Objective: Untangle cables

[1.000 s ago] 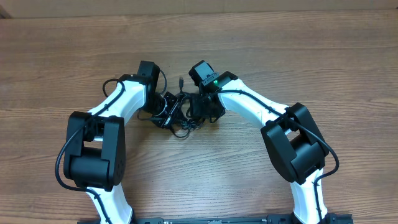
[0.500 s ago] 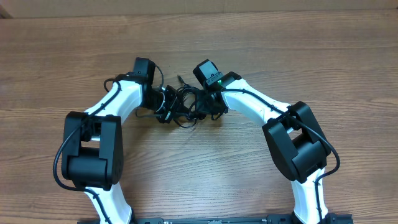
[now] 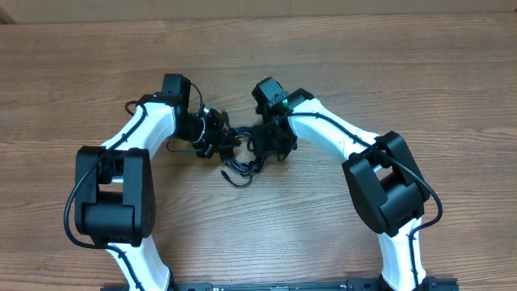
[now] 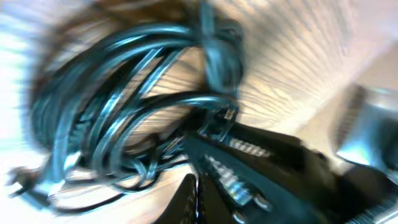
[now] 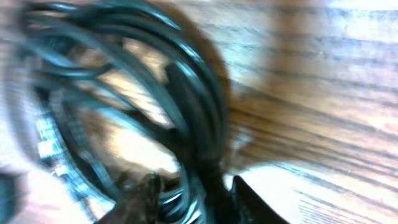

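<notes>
Cables [image 3: 240,167] sit in a dark bunch on the wooden table [image 3: 404,73], near its middle, between the two grippers. From overhead the left gripper [image 3: 218,137] points rightward into the left side of the bunch, and the right gripper [image 3: 260,144] points leftward into its right side. Both overlap the cords, and their tips stand near each other with part of the tangle between them. A few thin loops trail out of the bunch toward the near edge and lie flat on the wood. The left arm [image 3: 149,129] and the right arm [image 3: 331,133] curve in from the near side, one on each flank.

The left wrist view is heavily blurred. There the cables [image 4: 118,106] curl in many black loops over the wood grain, with dark toothed parts low in the picture. Whether the left pincer is spread or pressed together cannot be told.

The right wrist view is blurred as well. A ring of the cables [image 5: 186,93] fills its left half and runs down beside what look like dark fingers [image 5: 144,188] at the bottom edge. Whether the right pincer pinches the cords cannot be told either.
</notes>
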### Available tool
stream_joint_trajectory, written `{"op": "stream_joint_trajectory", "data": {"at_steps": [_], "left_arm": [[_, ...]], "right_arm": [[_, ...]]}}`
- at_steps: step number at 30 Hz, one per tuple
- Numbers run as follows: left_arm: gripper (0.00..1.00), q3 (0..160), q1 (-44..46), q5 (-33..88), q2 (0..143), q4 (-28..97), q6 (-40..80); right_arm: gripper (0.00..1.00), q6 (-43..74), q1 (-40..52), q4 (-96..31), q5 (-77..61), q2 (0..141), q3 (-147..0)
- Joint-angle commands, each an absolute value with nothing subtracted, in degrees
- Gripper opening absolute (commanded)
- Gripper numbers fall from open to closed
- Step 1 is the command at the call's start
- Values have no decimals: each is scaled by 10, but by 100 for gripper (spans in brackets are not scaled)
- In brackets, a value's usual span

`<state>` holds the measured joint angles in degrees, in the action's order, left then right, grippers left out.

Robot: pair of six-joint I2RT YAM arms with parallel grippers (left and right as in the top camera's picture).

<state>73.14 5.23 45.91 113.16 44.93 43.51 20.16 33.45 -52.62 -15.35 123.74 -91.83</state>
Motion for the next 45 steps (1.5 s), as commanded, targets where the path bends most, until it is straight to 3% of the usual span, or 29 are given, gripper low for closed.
{"op": "stream_joint_trajectory", "data": {"at_steps": [1,7,11,15,18,26,33,36,42,45], "left_arm": [[7,773,49,337,1127,506,395],[16,785,50,209,1128,594,391],[28,783,50,209,1128,584,389],[31,783,50,236,1131,563,381],[39,783,53,251,1139,549,372],[41,783,70,204,1176,543,347],[36,783,88,167,1208,518,347],[5,783,92,161,1218,508,346],[4,783,79,167,1218,486,346],[4,783,75,194,1218,460,279]], "right_arm": [[39,126,327,-554,-191,1240,-973],[38,35,334,-615,-259,1240,-987],[34,-4,349,-627,-256,1240,-987],[34,-31,362,-622,-246,1240,-987],[35,-32,367,-620,-241,1240,-987],[39,-31,370,-592,-145,1240,-987],[44,-31,369,-608,-120,1240,-993],[45,-34,369,-653,-121,1238,-1033],[54,-46,369,-711,-144,1238,-1100],[58,-96,369,-712,-181,1238,-1097]]}}
